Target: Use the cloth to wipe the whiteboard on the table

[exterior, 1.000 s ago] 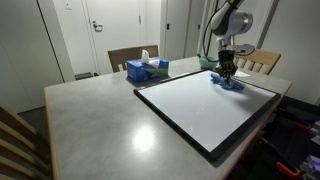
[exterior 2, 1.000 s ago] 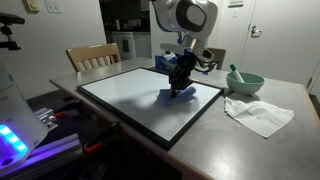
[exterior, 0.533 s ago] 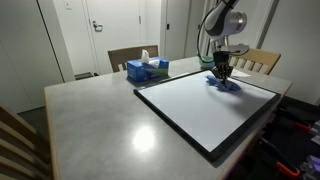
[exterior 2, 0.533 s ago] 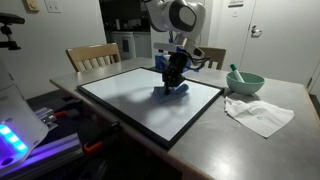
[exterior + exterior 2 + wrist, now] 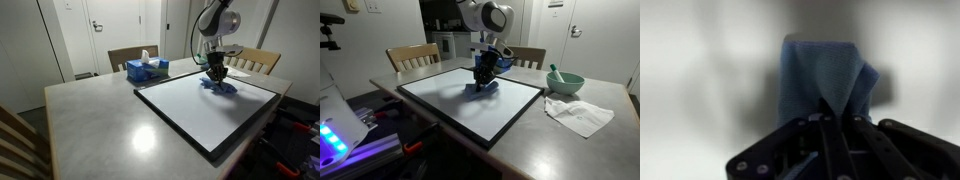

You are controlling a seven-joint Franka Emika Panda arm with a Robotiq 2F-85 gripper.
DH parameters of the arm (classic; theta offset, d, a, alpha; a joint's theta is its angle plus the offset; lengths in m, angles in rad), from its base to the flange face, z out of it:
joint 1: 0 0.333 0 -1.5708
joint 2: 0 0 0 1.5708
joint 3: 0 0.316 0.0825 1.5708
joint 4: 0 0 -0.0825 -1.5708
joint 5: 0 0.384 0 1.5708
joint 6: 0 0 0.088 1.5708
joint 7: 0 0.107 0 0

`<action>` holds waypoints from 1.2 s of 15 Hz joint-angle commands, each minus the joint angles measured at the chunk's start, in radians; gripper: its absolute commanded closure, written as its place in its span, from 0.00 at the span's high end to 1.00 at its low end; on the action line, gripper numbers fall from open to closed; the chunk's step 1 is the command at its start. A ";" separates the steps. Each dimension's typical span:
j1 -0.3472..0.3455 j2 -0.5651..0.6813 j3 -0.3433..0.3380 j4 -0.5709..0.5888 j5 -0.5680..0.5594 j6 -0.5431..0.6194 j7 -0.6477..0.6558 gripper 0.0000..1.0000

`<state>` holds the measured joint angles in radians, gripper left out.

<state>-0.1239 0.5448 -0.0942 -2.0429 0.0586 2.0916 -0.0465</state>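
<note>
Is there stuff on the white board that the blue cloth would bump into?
No, nothing visible. The gripper is shut on the cloth, which rests on the whiteboard, and the board around it is bare. The tissue box and green bowl sit off it.

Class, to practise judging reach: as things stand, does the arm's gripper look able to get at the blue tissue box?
Probably yes: only bare whiteboard and table lie between the gripper and the tissue box. But its jaws are shut on the cloth, so grasping would have to wait.
</note>
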 commanded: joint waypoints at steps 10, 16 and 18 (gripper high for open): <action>0.023 0.017 0.018 0.015 -0.008 -0.003 0.033 0.02; 0.060 0.020 0.037 0.024 -0.007 -0.016 0.061 0.02; 0.075 0.021 0.053 0.027 0.002 -0.028 0.073 0.02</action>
<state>-0.0649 0.5426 -0.0621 -2.0398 0.0536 2.0837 0.0011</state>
